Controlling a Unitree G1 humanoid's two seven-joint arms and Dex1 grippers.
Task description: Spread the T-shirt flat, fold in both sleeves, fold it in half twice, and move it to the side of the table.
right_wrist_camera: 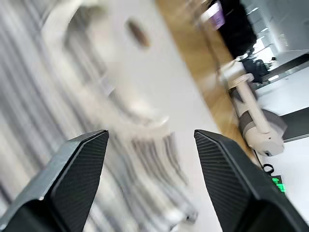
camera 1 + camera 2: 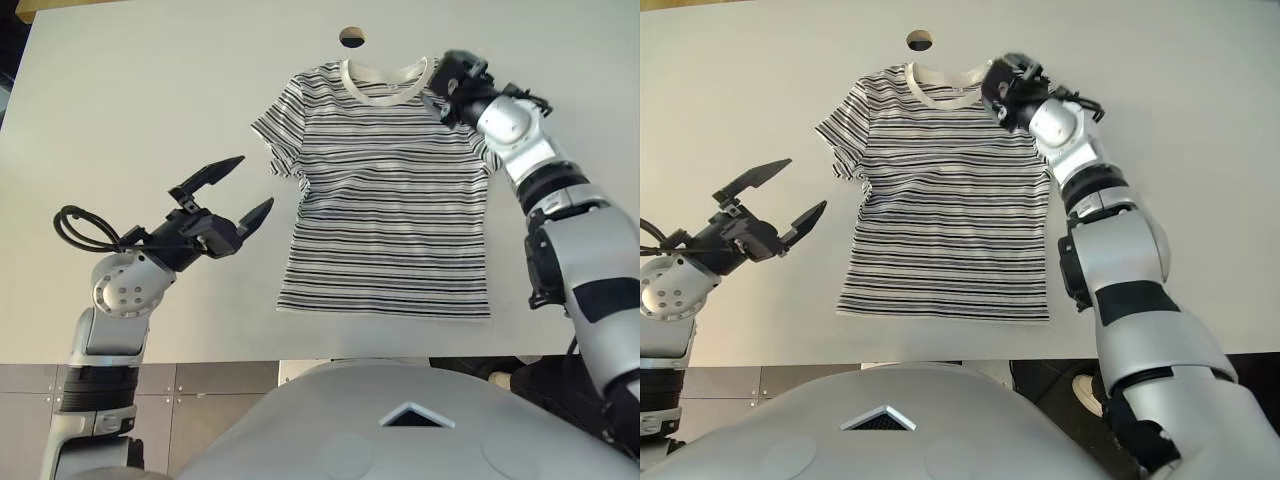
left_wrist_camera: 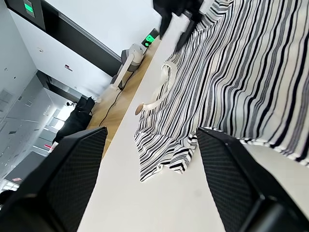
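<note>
A black-and-white striped T-shirt (image 2: 390, 200) with a cream collar (image 2: 385, 85) lies flat, front up, in the middle of the white table (image 2: 150, 100). Its left sleeve (image 2: 278, 135) is spread out to the side. My left gripper (image 2: 255, 183) hovers open just left of the shirt, pointing at that sleeve (image 3: 164, 154). My right gripper (image 2: 440, 98) is over the shirt's right shoulder beside the collar, open, with striped cloth (image 1: 29, 96) below its fingers. My right arm covers most of the right sleeve.
A round hole (image 2: 352, 37) is in the table just beyond the collar. The table's front edge (image 2: 200, 355) runs close below the shirt's hem. Bare tabletop lies to the left and far right of the shirt.
</note>
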